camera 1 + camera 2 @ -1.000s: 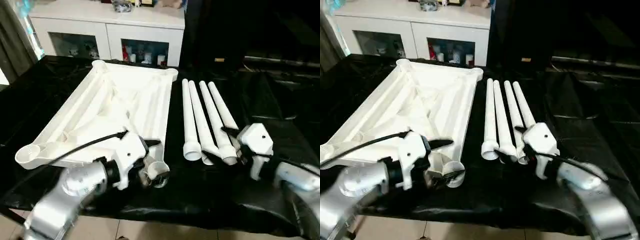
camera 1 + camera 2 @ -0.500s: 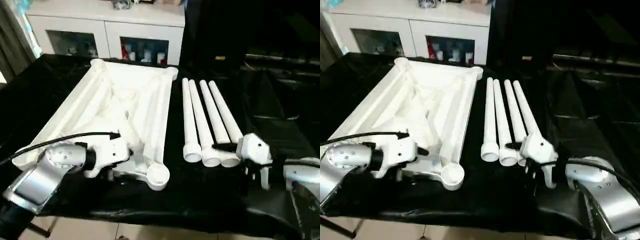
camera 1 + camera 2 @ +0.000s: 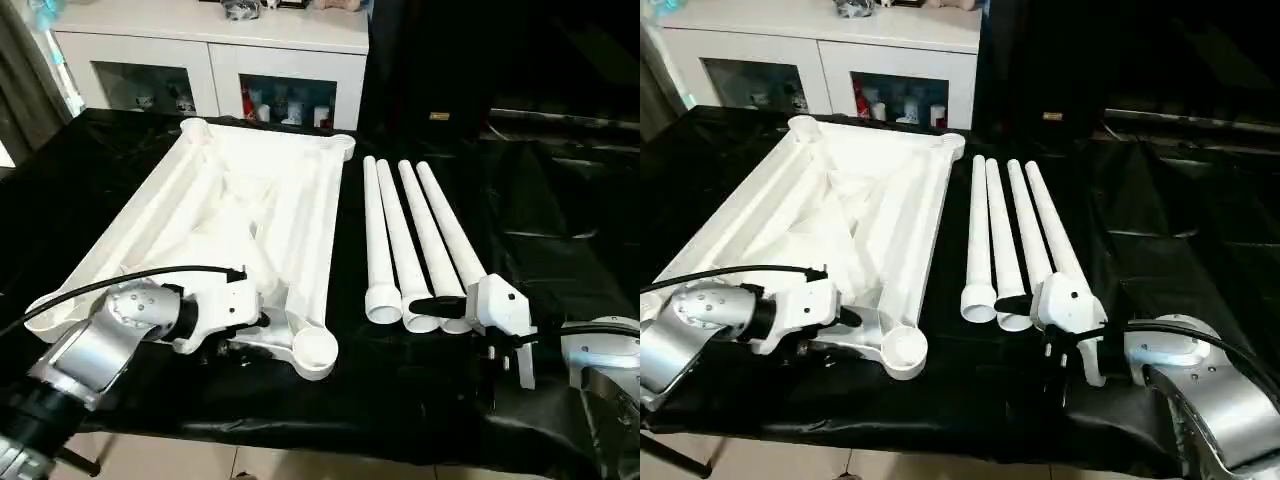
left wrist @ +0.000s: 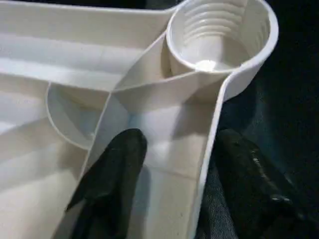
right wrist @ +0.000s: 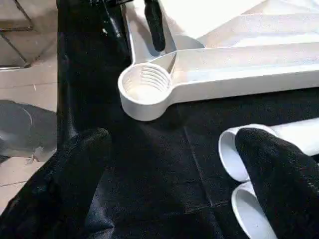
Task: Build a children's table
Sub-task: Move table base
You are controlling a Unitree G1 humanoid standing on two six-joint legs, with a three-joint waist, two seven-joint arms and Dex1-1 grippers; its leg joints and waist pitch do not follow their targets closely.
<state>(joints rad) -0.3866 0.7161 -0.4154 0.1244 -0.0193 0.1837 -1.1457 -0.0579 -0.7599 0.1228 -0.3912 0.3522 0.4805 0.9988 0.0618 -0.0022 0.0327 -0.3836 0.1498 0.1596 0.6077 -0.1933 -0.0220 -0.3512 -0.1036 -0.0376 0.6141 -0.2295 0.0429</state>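
The white tabletop [image 3: 250,200] lies underside up on the black cloth, ribs showing. Its near-right corner socket [image 3: 315,350] stands empty, threads visible [image 4: 219,35]. Four white legs [image 3: 400,230] lie side by side to its right, flared ends toward me. My left gripper [image 4: 179,139] is at the tabletop's near rim just left of that socket. It is open, with one finger [image 4: 114,174] inside the rim wall and the other outside. My right gripper [image 5: 182,169] is open over the cloth by the leg ends [image 5: 239,159], holding nothing.
A white glass-door cabinet [image 3: 210,50] stands behind the table. Black cloth [image 3: 560,220] covers the table, with bare room to the right of the legs. The table's front edge [image 3: 350,440] runs just below the grippers, with tiled floor beyond.
My left gripper has moved left from the near-right corner socket and dropped over the near rim, its fingers narrowing. My right gripper has sunk slightly toward me beside the leg ends.
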